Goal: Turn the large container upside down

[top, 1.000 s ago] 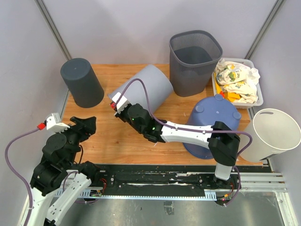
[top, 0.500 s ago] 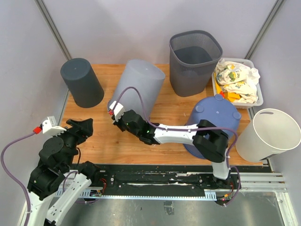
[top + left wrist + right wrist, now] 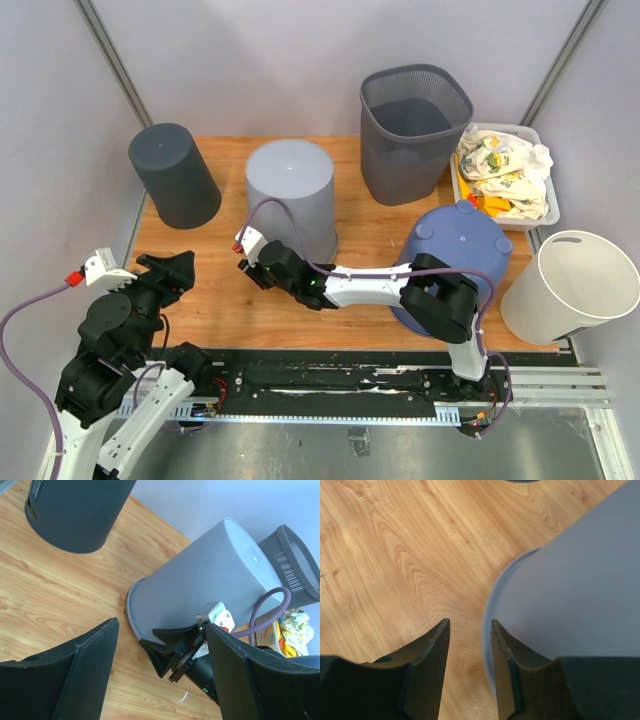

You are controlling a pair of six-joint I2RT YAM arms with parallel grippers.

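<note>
The large light grey container (image 3: 290,195) stands mouth down on the wooden table, its closed base facing up. It also shows in the left wrist view (image 3: 210,575) and the right wrist view (image 3: 575,585). My right gripper (image 3: 250,272) is low at the near-left foot of the container. It is open and holds nothing. In the right wrist view (image 3: 470,622) bare wood lies between the jaws and the container's rim runs beside the right finger. My left gripper (image 3: 175,268) is open and empty, further left. Its wrist view (image 3: 161,623) looks at the right gripper (image 3: 172,647).
A dark grey bin (image 3: 172,175) stands upside down at the back left. A mesh wastebasket (image 3: 412,130) stands upright at the back. A blue bin (image 3: 450,265) sits upside down by the right arm. A white bucket (image 3: 572,285) and a tray of cloths (image 3: 505,175) are at the right.
The light grey container swung from lying tilted on its side to standing mouth down. My right gripper came down. The left arm barely moved.
</note>
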